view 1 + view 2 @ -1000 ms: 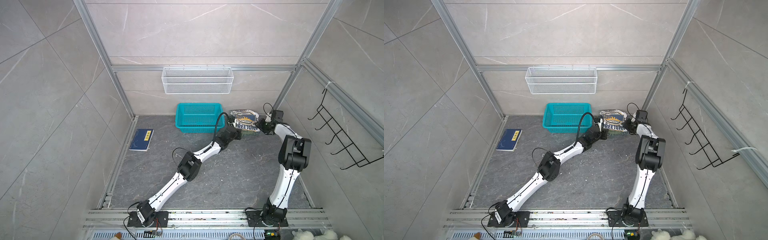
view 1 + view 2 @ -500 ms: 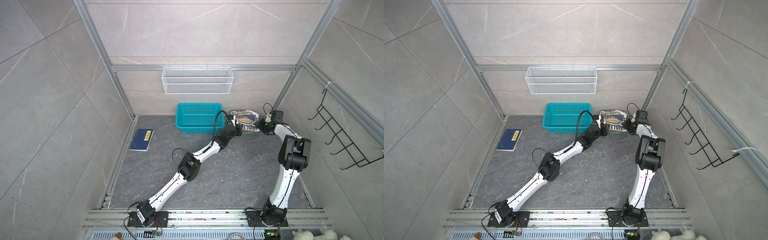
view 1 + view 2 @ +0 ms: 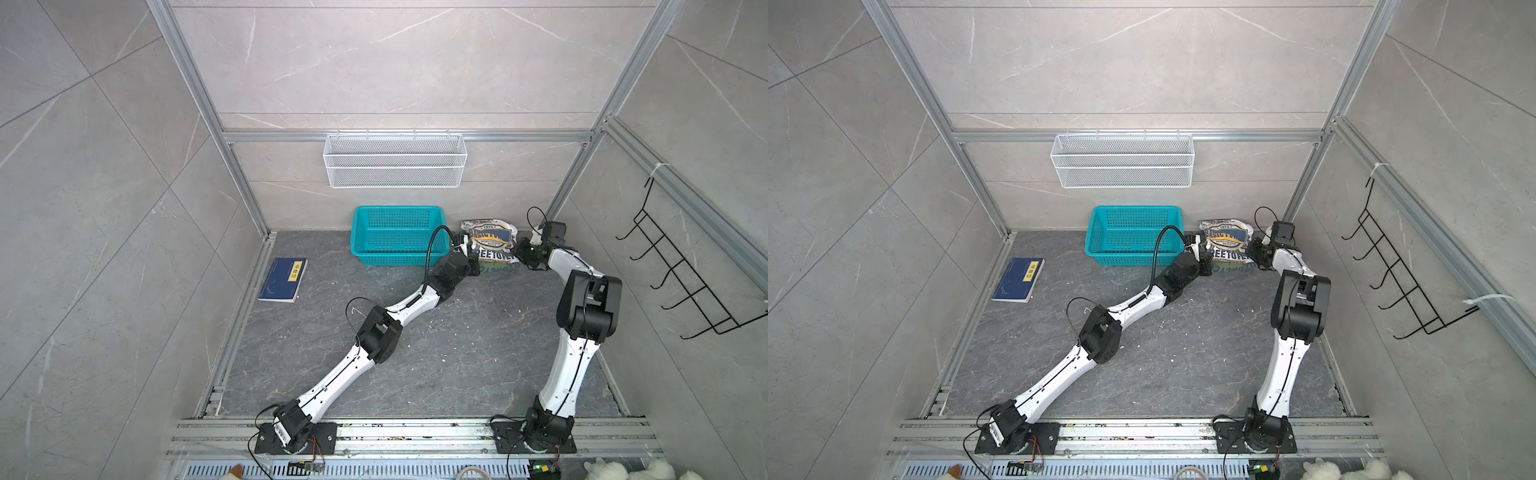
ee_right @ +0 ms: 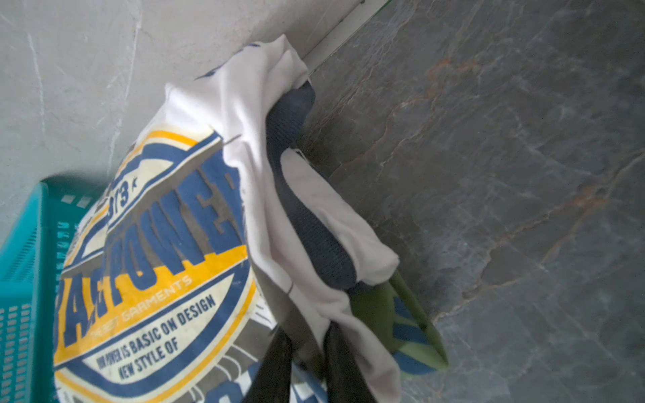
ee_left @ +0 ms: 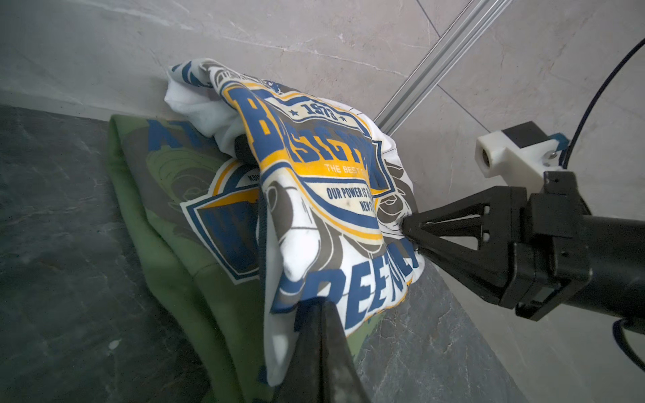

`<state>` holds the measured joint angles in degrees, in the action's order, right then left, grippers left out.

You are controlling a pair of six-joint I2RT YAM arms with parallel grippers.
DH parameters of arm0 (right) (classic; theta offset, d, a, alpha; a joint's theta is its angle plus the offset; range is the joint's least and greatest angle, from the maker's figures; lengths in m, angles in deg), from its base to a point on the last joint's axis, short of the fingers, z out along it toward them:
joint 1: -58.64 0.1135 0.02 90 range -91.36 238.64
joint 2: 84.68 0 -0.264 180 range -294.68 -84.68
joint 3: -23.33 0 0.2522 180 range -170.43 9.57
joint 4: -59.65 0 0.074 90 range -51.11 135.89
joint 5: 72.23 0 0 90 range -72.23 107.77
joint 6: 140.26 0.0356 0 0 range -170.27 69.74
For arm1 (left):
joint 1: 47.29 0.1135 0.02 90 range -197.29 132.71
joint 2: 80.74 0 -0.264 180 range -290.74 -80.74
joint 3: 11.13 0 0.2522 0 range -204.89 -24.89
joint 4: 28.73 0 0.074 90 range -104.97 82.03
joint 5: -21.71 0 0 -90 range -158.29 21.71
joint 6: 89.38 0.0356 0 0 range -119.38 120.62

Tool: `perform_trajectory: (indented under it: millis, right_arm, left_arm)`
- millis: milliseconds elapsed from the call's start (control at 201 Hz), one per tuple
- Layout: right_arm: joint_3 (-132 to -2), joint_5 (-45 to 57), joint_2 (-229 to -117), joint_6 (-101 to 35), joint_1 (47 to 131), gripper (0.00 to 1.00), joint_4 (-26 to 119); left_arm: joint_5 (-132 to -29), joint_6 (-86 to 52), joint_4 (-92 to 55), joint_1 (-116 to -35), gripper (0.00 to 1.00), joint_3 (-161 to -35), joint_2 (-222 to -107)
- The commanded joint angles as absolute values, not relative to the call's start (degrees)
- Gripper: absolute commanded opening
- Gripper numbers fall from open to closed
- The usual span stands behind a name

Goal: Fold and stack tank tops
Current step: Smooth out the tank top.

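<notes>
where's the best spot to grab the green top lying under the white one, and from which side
Pinch the green top at its bare edge on the robot's side, coming in low from the front. It lies flat there. The white top is bunched over its middle, the wall stands close behind it, and the basket sits close on its left.

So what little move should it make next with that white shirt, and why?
Probably lift the white tank top a little, both arms together, and draw it away from the back wall. The left jaws are pinched shut on one edge of it and the right jaws are still closing on the opposite edge, yet it sags bunched over the green tank top, close to that wall beside the teal basket.
</notes>
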<state>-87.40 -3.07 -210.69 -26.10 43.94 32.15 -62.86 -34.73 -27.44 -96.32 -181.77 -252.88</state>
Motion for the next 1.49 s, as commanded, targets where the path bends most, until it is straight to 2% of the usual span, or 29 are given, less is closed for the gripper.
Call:
perform_trajectory:
  millis: [0,159,353,518,652,732,771,851,936,1095,1234,1254,1264,1299,1394,1488]
  right_arm:
    - [-87.2,-4.5,-210.8,-26.0,44.0,0.1,31.7]
    - [-84.8,-3.4,-206.0,-26.1,44.0,0.04,32.8]
    - [-83.4,-1.4,-203.3,-26.0,43.1,0.03,32.0]
    - [-81.6,-2.3,-203.4,-25.0,42.6,0.02,33.2]
    - [-80.4,-1.1,-203.5,-24.7,42.3,0.03,33.8]
    - [-83.2,-2.7,-206.2,-25.0,42.2,0.09,32.4]
    - [-85.2,-3.1,-207.7,-25.1,42.2,0.13,31.1]
    - [-86.2,-2.7,-208.8,-24.6,42.2,0.28,30.6]
    - [-85.1,-0.8,-207.2,-24.8,42.2,0.41,30.4]
    - [-79.7,1.7,-200.2,-24.7,42.3,0.55,30.3]
    - [-68.4,4.7,-189.3,-23.3,42.4,0.61,33.1]
    - [-66.1,5.5,-187.3,-23.3,42.5,0.62,33.7]
    - [-64.9,5.9,-186.4,-23.1,42.5,0.62,34.0]
    - [-60.6,7.0,-182.8,-22.8,42.6,0.62,35.6]
    - [-48.7,13.1,-172.5,-22.9,44.1,0.63,40.4]
    - [-39.5,18.0,-165.8,-25.7,46.9,0.65,44.0]
  left_arm:
    - [-63.4,-33.5,-30.0,-96.9,0.0,-180.6,-248.4]
    - [-64.0,-31.3,-30.4,-97.8,0.0,-173.7,-241.7]
    - [-59.5,-29.9,-36.5,-99.8,0.0,-157.5,-231.4]
    - [-60.7,-30.1,-34.8,-99.9,0.0,-159.0,-232.3]
    - [-60.9,-30.2,-35.1,-99.8,0.0,-155.4,-230.5]
    - [-60.9,-29.6,-35.7,-99.9,0.0,-151.4,-227.6]
    - [-60.6,-29.8,-36.4,-99.9,0.04,-148.7,-225.9]
    - [-60.0,-29.8,-37.8,-99.9,0.09,-143.3,-222.2]
    - [-59.8,-29.5,-37.1,-99.9,0.13,-138.5,-218.0]
    - [-59.9,-26.9,-34.5,-99.8,0.19,-126.2,-206.1]
    - [-56.0,-23.8,-29.8,-99.8,0.35,-112.4,-193.3]
    - [-54.8,-23.3,-29.1,-99.7,0.41,-110.1,-191.3]
    - [-54.2,-23.0,-28.6,-99.8,0.48,-109.0,-190.2]
    - [-51.8,-21.9,-27.0,-99.7,0.58,-105.2,-186.7]
    - [-45.0,-18.7,-24.2,-99.0,0.7,-94.4,-176.6]
    - [-36.3,-14.5,-22.4,-97.7,0.89,-83.9,-166.8]
